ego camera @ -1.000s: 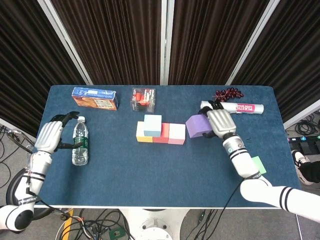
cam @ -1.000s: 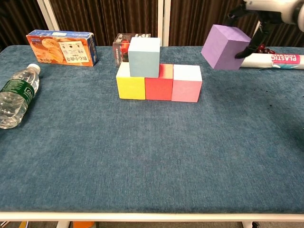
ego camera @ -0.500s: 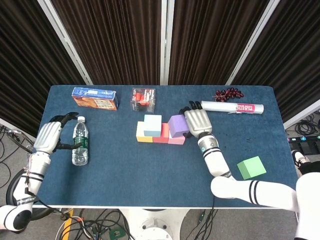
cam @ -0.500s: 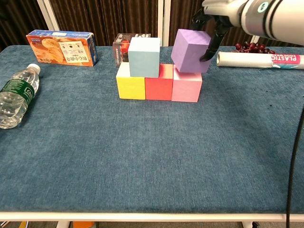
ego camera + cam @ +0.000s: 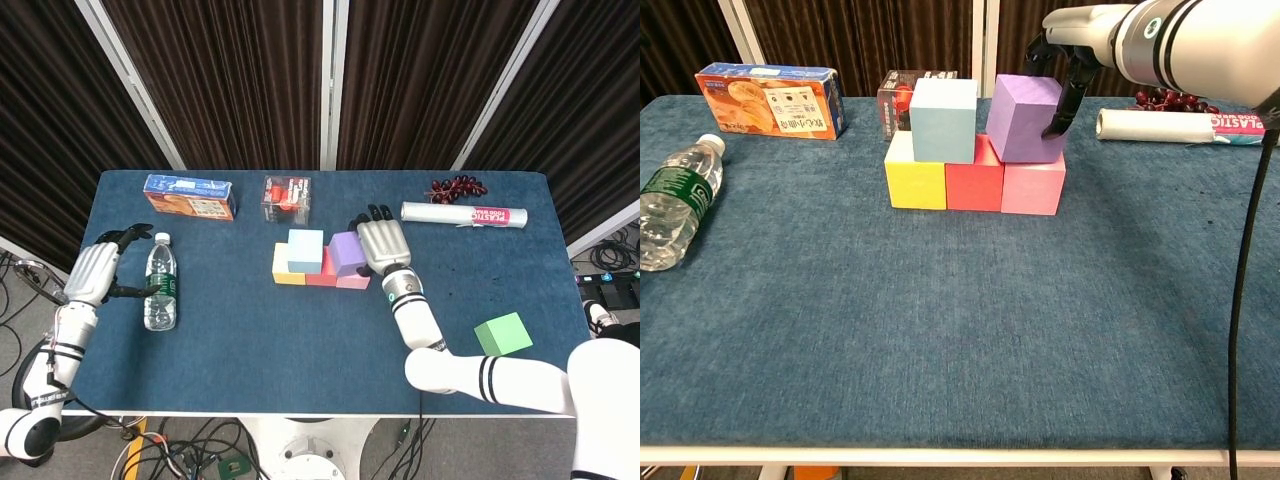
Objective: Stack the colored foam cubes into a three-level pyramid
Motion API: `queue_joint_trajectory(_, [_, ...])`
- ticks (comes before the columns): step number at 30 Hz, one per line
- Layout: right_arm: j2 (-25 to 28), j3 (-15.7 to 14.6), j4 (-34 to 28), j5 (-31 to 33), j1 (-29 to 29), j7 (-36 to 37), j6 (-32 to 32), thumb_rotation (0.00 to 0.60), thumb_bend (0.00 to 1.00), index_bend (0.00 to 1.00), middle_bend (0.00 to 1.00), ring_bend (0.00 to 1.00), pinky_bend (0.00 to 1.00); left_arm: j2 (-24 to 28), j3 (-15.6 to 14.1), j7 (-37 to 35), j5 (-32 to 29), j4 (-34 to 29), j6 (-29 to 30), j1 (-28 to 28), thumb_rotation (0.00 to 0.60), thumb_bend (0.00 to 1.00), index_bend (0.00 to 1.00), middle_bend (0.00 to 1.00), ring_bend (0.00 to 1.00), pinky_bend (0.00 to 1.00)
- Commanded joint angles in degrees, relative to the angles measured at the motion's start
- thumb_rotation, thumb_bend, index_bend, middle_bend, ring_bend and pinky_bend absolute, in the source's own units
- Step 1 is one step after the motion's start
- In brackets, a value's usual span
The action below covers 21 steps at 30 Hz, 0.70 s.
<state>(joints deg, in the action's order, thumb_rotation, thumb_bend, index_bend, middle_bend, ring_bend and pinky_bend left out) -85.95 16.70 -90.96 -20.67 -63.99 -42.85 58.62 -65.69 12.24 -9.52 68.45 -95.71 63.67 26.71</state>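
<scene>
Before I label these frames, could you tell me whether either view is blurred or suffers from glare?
Head view: evenly lit and sharp; the green foam cube is crisp. Chest view: also sharp, soft shadows only, the purple foam cube and right hand unblurred; no glare.

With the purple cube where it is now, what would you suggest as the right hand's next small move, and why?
Probably ease the purple cube down flat and let go. The right hand holds it almost wholly over the pink cube, beside the light blue cube, but it looks slightly twisted and not squarely seated. Once it sits level, the second level is done.
</scene>
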Motion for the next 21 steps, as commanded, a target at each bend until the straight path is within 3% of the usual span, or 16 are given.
queue_joint_trajectory(1, [1.2, -0.6, -0.8, 0.0, -0.3, -0.7, -1.1, 0.600, 0.09, 0.13, 0.15, 0.00, 0.00, 0.0, 0.1, -0.2, 0.1, 0.1, 0.0, 0.0, 0.600, 0.05, 0.17, 0.24, 0.22, 0.16])
queue_joint_trajectory(4, [2.8, -1.4, -1.4, -0.2, -0.7, -1.5, -2.7, 0.600, 0.08, 0.06, 0.14, 0.00, 0.00, 0.0, 0.0, -0.2, 0.3, 0.0, 0.2, -0.2, 0.600, 0.05, 0.17, 0.24, 0.22, 0.16])
queue_joint_trajectory(11, [6.0, -2.7, -0.6, -2.9, -2.2, -1.1, -8.6, 0.600, 0.07, 0.05, 0.11, 0.00, 0.00, 0.3, 0.1, 0.2, 0.1, -0.4, 0.7, -0.5, 0.600, 0.05, 0.17, 0.23, 0.22, 0.16])
queue_joint_trajectory(21, [5.8, -5.2, 3.1, -5.8, -4.5, 0.8, -13.2, 0.600, 0.08, 0.23, 0.11, 0.00, 0.00, 0.7, 0.3, -0.3, -0.5, -0.7, 0.6, -1.0, 0.600, 0.05, 0.17, 0.23, 0.20, 0.16])
